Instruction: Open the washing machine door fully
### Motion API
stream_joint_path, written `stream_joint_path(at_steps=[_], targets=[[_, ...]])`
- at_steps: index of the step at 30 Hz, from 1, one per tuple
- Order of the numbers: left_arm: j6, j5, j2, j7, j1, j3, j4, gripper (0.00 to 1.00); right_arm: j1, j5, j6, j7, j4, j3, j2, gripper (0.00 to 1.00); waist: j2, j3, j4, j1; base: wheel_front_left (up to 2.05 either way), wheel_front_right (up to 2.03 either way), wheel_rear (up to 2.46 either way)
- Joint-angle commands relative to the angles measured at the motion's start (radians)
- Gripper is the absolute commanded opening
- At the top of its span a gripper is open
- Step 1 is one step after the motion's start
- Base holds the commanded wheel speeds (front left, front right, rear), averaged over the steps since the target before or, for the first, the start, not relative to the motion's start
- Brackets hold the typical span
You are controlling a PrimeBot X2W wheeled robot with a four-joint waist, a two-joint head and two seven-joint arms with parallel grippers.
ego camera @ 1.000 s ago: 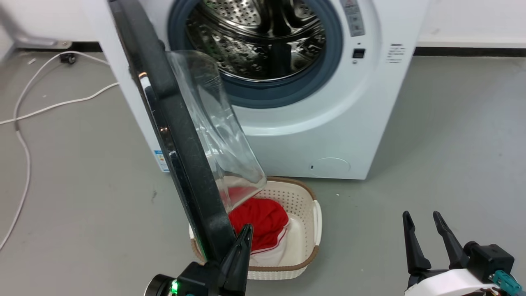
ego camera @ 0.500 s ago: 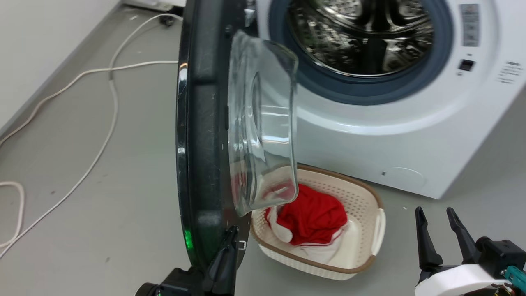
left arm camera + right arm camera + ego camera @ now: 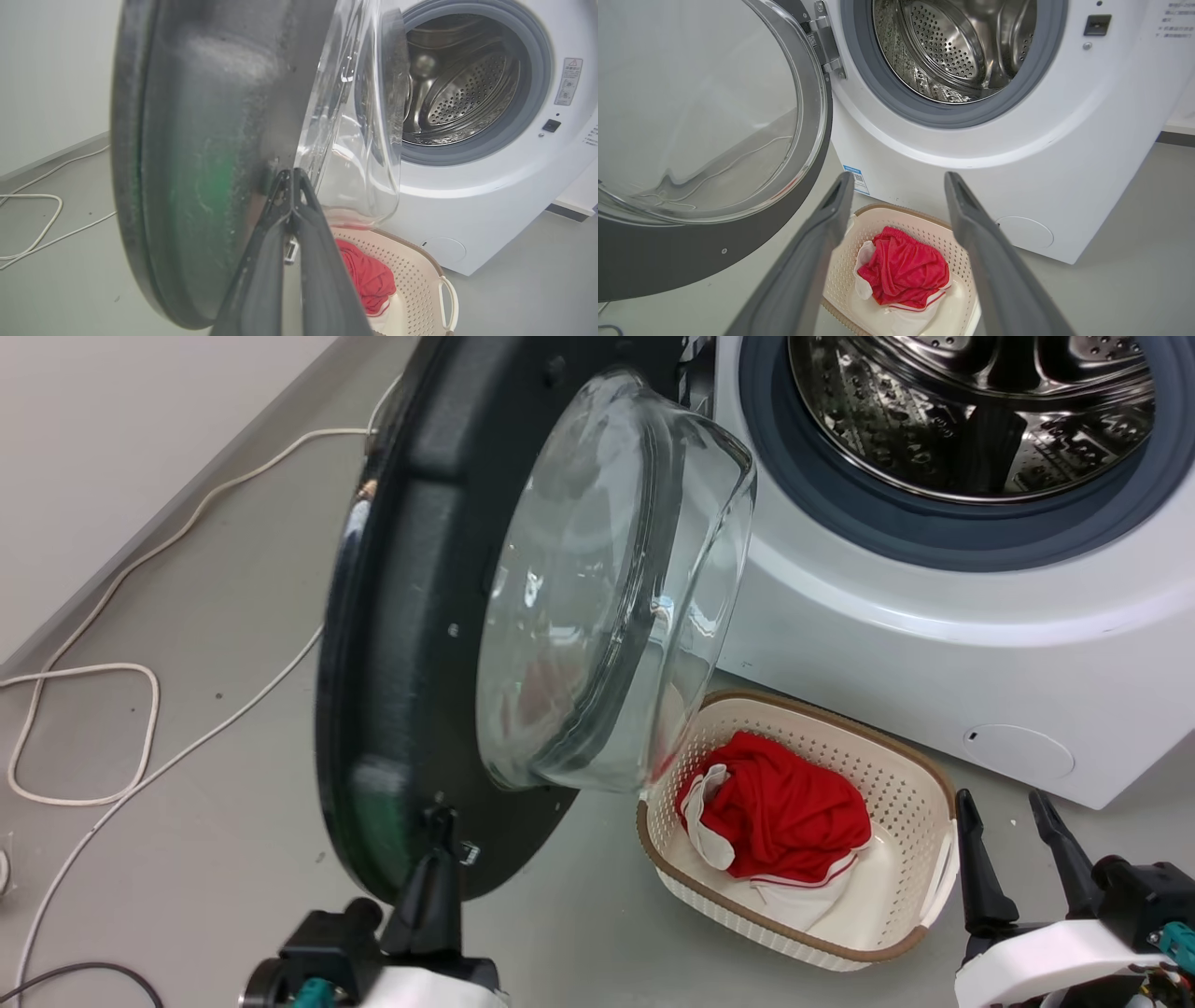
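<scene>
Swung wider since 1.0 s ago: washing machine door point(image 3: 411, 616), then seen edge-on, now stands further out from the washing machine point(image 3: 934, 644). Its black inner face and bulging glass bowl point(image 3: 607, 588) are turned to the head camera, which has itself shifted.
Hinge point(image 3: 826, 44): at the door's 1 o'clock, beside the steel drum point(image 3: 971, 411).
Left gripper point(image 3: 439, 826): 2 fingers pressed together, tips meeting on the door's inner face at its 6 o'clock, by the latch point(image 3: 470, 852).
Right gripper point(image 3: 999, 798): fingers spread, holding nothing, at 4 o'clock in the head view, apart from the door.
Perforated basket point(image 3: 920, 775): on the floor point(image 3: 187, 803) at the door's 4 o'clock, holding a red garment point(image 3: 784, 812).
White cable point(image 3: 140, 691): on the floor at 9 o'clock.
</scene>
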Motion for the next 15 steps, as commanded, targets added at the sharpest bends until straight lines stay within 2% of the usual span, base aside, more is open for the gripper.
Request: stream_joint_path(at_steps=[1, 15], targets=[[0.001, -0.006, 0.007, -0.012, -0.020, 0.022, 0.010, 0.00, -0.008, -0.005, -0.001, 0.003, -0.008, -0.003, 0.002, 1.00, 0.0000, 0.004, 0.004, 0.0000, 0.00, 0.00, 0.00], [-0.028, -0.084, 0.022, -0.074, -0.199, 0.229, 0.183, 0.00, -0.013, -0.030, -0.001, 0.045, -0.052, -0.005, 0.002, 1.00, 0.0000, 0.045, 0.000, 0.0000, 0.00, 0.00, 0.00]])
